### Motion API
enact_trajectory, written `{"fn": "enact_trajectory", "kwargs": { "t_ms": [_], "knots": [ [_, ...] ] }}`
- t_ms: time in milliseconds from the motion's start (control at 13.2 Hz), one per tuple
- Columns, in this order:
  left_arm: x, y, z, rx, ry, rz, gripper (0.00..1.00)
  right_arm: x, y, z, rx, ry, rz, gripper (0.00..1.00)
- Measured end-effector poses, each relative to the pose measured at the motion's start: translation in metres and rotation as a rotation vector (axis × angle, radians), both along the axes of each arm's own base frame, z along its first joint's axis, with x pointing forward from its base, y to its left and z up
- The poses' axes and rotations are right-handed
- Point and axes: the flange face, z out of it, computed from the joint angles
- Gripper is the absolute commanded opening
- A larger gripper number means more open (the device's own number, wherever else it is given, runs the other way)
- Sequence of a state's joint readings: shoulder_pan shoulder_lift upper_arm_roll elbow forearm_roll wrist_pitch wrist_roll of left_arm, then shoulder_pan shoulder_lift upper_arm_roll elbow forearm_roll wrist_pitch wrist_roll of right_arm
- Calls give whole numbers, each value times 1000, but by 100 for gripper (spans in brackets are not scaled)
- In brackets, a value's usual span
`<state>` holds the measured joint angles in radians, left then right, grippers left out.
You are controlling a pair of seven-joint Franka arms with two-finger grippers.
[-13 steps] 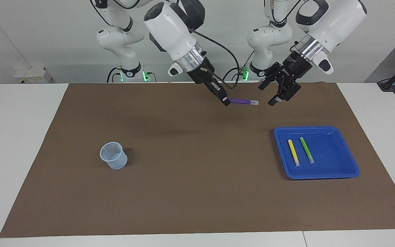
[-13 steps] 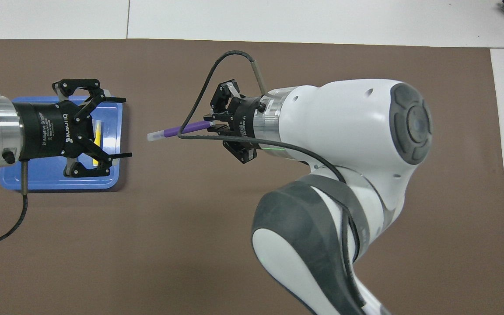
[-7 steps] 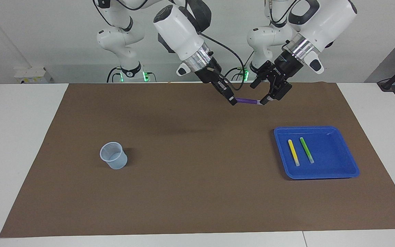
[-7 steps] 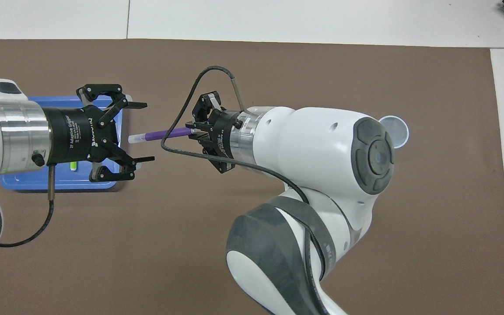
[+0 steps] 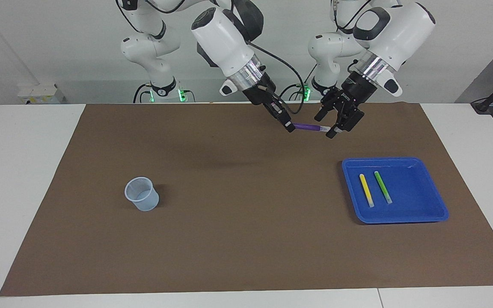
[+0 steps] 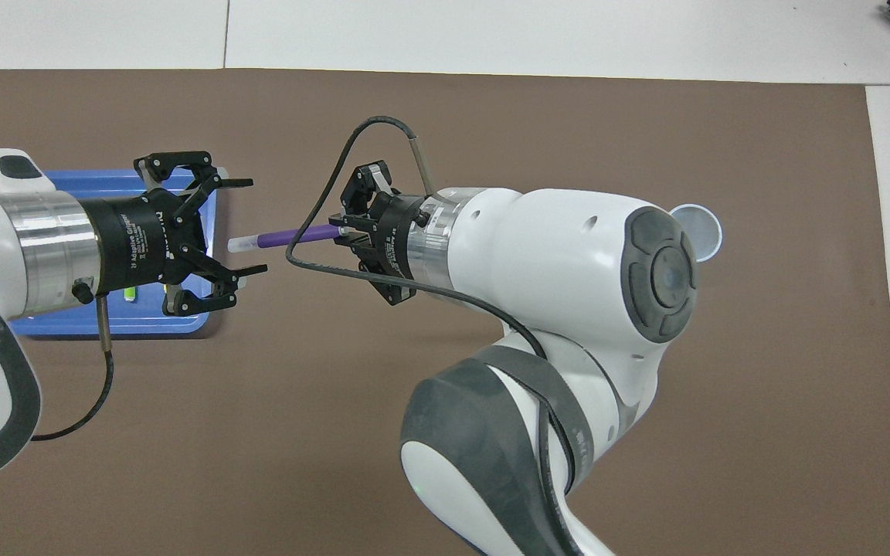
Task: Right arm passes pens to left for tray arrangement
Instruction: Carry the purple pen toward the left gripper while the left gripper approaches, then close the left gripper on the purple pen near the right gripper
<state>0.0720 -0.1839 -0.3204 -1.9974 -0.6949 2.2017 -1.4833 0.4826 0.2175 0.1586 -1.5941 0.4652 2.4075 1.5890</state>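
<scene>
My right gripper point(image 5: 288, 125) point(image 6: 344, 229) is shut on one end of the purple pen point(image 5: 307, 127) point(image 6: 290, 235) and holds it level in the air over the mat, near the robots. My left gripper point(image 5: 324, 126) point(image 6: 256, 226) is open. Its fingers stand on either side of the pen's pale free end without closing on it. The yellow pen point(image 5: 366, 190) and the green pen point(image 5: 382, 187) lie side by side in the blue tray point(image 5: 420, 194) point(image 6: 66, 182) at the left arm's end. In the overhead view the left gripper hides most of the tray.
A brown mat point(image 5: 246, 239) covers the table. A translucent cup point(image 5: 142, 193) point(image 6: 698, 228) stands on it toward the right arm's end, partly hidden by the right arm in the overhead view.
The left gripper has moved in from over the tray's edge to the pen, so its fingers now flank the pale end. The right arm shifted the pen slightly toward it, then held still.
</scene>
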Motion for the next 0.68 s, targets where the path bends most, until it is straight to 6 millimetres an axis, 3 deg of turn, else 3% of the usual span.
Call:
{"fn": "enact_trajectory", "kwargs": {
  "t_ms": [76,151,227,605,681],
  "knots": [
    [-1,-2,-3,3,-10,5,79,0,0,0,0,0,0,0],
    [-3,-4,-6,6,-16,9,62,0,0,0,0,0,0,0],
    [-5,-5,-8,9,-17,9,53,0,0,0,0,0,0,0],
    [-10,-11,-7,12,-24,1,28,0,0,0,0,0,0,0],
    [-10,-11,-7,12,-24,1,11,0,-1,0,0,-1,-2,0]
  ]
}}
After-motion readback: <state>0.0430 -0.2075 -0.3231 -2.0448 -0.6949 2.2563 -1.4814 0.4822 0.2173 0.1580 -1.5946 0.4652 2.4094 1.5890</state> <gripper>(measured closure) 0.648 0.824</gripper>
